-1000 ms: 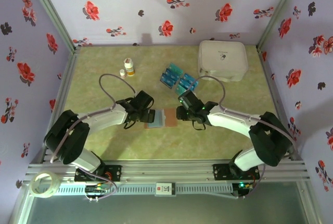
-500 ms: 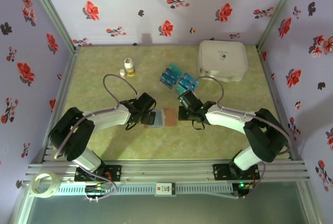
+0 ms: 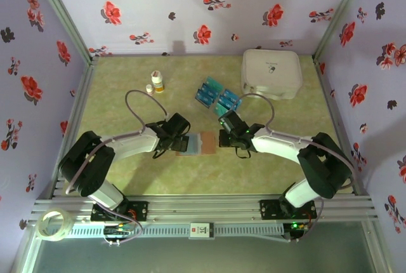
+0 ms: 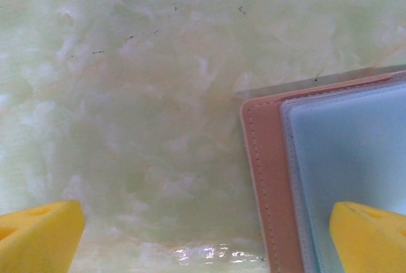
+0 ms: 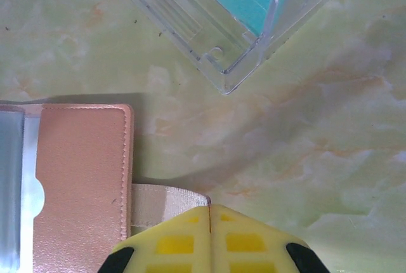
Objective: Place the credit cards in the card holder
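The card holder (image 3: 198, 143) lies open near the middle of the table (image 3: 209, 178). The left gripper (image 4: 203, 238) hangs spread wide over its left edge. The right gripper (image 5: 209, 238) has its fingers pressed together at the holder's elastic strap (image 5: 166, 202). The credit cards (image 3: 217, 95) sit in a clear tray (image 5: 209, 51) nearer the far edge.

Brown holder (image 3: 204, 142) lies open flat at centre, pale sleeves up. Teal cards (image 3: 217, 95) clustered just beyond, not touching.
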Robot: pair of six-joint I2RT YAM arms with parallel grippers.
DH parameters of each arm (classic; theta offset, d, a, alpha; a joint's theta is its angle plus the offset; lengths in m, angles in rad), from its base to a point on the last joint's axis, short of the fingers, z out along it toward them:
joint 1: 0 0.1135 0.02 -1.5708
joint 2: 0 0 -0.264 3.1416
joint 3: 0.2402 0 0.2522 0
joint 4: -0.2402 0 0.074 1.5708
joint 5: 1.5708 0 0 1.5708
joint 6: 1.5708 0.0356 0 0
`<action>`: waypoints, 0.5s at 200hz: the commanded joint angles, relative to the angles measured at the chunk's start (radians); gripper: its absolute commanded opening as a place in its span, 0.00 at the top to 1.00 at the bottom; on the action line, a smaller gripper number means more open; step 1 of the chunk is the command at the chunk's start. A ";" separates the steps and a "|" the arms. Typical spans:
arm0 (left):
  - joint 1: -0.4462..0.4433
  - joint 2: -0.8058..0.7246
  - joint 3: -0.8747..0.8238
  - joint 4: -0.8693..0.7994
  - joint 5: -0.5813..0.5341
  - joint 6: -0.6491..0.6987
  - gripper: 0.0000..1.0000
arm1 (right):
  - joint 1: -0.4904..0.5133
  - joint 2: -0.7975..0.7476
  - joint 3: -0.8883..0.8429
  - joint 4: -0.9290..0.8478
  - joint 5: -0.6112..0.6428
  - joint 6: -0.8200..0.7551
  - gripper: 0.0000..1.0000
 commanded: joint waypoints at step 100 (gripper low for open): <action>-0.005 -0.124 0.040 -0.064 -0.019 0.001 0.00 | -0.019 -0.192 0.266 -0.314 0.281 -0.231 0.20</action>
